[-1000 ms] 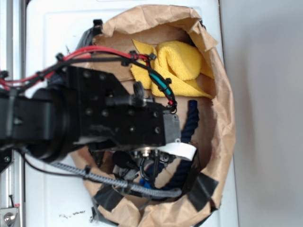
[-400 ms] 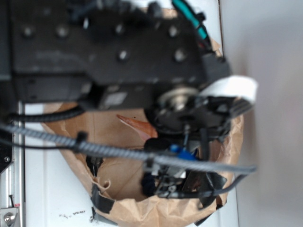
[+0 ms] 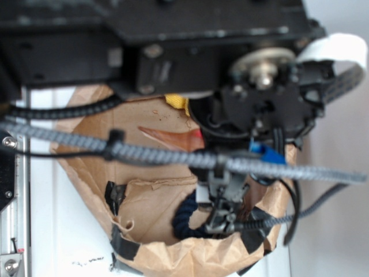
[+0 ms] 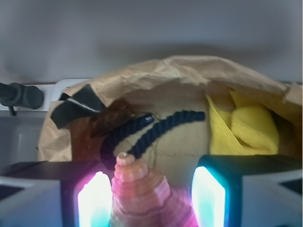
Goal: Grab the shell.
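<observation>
My gripper holds the shell above the paper-lined basket.

One brown paper basket, patched at its rim with black tape, sits on the white surface; my arm fills the top of the exterior view and its braided cable crosses the basket. Inside lie one yellow cloth at the right of the wrist view, one navy blue rope curling across the middle, and one dark brown crumpled piece just beside the rope's far end. One shell, orange-tan and ridged, stands between my two fingers, its pointed tip up toward the rope in the wrist view; both lit pads sit close against its sides, clamped on it. In the exterior view its spire juts left from under my gripper.
</observation>
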Robot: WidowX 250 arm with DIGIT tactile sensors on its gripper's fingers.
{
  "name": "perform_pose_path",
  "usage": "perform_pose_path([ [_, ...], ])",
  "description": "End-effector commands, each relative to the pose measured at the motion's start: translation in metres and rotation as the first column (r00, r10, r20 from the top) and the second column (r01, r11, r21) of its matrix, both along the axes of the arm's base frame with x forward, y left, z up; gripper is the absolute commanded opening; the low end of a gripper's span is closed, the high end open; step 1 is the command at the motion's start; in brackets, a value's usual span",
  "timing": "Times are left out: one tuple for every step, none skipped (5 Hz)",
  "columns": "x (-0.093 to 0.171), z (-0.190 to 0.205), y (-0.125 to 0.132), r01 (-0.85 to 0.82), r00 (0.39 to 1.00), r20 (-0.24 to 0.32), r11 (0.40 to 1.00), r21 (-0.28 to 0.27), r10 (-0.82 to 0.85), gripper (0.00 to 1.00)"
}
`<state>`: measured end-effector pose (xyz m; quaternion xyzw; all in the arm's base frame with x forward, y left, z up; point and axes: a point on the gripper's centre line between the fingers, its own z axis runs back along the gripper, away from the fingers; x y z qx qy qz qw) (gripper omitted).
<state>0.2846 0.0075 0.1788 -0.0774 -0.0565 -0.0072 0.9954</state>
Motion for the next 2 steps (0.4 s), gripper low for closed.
perform_pose_path([
  [-0.011,0.039,0.022,-0.150,0.987,0.088,0.976,0.158,0.137,0.00],
  [-0.017,0.044,0.032,-0.174,0.984,0.070,0.970,0.170,0.164,0.00],
])
